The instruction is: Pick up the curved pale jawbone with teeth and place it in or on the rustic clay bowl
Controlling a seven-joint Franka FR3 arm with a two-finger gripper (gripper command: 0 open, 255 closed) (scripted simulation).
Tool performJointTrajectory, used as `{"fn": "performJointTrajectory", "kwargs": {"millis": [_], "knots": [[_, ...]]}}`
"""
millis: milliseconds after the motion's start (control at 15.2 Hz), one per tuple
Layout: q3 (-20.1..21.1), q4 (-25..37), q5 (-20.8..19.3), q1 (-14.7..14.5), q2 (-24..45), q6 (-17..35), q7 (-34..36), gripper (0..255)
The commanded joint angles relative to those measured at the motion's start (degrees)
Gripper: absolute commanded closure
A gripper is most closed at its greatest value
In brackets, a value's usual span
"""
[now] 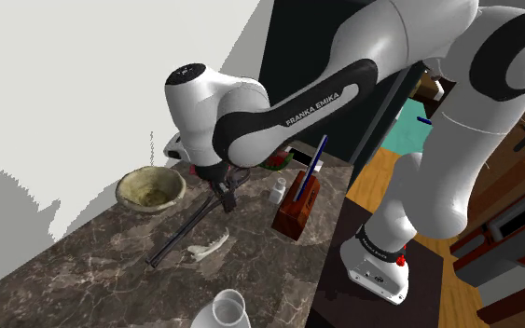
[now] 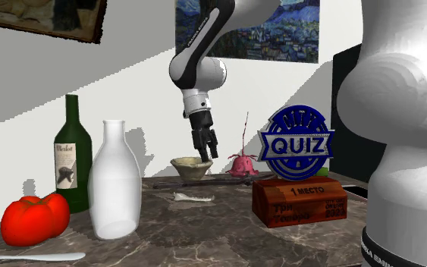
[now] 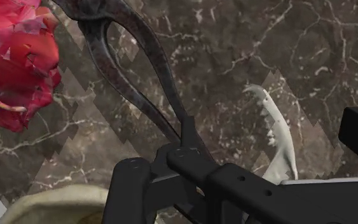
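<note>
Second exterior view adds tomato (image 2: 35, 218) and green bottle (image 2: 73, 155). Gripper (image 2: 208, 152) fingers apart, empty, raised beside bowl (image 2: 191, 167). Jawbone (image 2: 193, 196) on bench (image 2: 223, 227), below gripper, untouched.

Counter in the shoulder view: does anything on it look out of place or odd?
Yes: a pale jawbone with teeth lies on the marble counter, beside long dark tongs and outside the bowl. A bare bone is a strange thing to find there.

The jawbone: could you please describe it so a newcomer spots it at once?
On the dark marbled countertop, the second exterior view shows it between the tall white bottle and the brown block trophy with a blue QUIZ badge. The pale curved jawbone lies beside long dark tongs; it alone is bone-white and toothed.
</note>
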State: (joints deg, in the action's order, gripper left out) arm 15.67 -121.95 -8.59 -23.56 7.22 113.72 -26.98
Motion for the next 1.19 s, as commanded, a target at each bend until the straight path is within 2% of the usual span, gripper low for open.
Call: {"fn": "performJointTrajectory", "kwargs": {"millis": [0, 396, 858, 1122], "knots": [[1.3, 1.2, -1.3, -1.4, 2.7, 0.5, -1.1, 0], [4.6, 2.0, -5.2, -5.7, 9.1, 2.6, -4.0, 0], [3.8, -1.1, -6.8, -5.6, 11.2, 7.6, -2.9, 0], [3.7, -1.4, -6.9, -5.6, 11.4, 8.0, -2.8, 0]]}}
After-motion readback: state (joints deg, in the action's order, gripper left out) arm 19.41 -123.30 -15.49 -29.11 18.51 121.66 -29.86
